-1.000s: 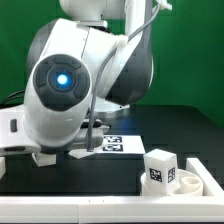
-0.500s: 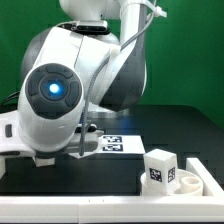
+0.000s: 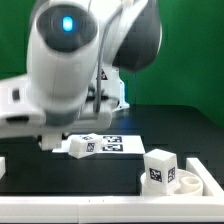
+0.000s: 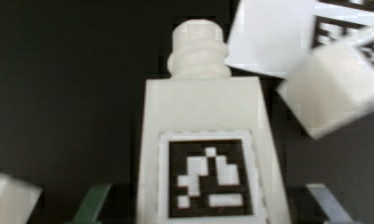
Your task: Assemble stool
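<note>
My gripper (image 3: 66, 144) hangs over the table's left part, shut on a white stool leg (image 3: 83, 146) that it holds off the black table. In the wrist view the leg (image 4: 205, 110) lies between my two fingers (image 4: 99, 205). Its square tag faces the camera and its threaded tip points away. The round seat (image 3: 194, 181) lies at the exterior view's right front. A second tagged leg (image 3: 157, 167) stands upright on the seat's left part. Another white leg (image 4: 337, 88) lies tilted below, beside the held one.
The marker board (image 3: 117, 145) lies flat on the table just to the right of the held leg; it also shows in the wrist view (image 4: 273, 38). A white block (image 3: 14, 105) stands at the left edge. A green wall is behind.
The arm has risen from its low stoop over the table. The leg has come up off the table with the gripper. The seat and the leg standing on it have not moved.
</note>
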Robot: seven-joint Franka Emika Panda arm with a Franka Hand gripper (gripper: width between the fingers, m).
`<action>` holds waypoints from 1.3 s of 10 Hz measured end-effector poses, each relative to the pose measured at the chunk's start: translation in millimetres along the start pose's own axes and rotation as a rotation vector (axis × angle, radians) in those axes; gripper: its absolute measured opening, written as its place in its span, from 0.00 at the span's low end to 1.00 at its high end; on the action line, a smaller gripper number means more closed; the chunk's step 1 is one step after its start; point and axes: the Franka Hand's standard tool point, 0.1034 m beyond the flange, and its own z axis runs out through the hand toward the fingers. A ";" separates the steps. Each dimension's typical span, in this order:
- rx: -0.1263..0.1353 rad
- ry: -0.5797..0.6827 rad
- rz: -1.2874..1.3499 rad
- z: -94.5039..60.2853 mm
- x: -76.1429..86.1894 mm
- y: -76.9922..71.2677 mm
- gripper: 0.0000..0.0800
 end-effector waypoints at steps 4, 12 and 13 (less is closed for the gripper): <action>-0.039 0.231 0.002 -16.1 4.3 7.7 0.42; -0.065 0.832 0.059 -92.3 13.8 -66.0 0.42; -0.084 0.885 0.054 -94.0 15.3 -63.9 0.42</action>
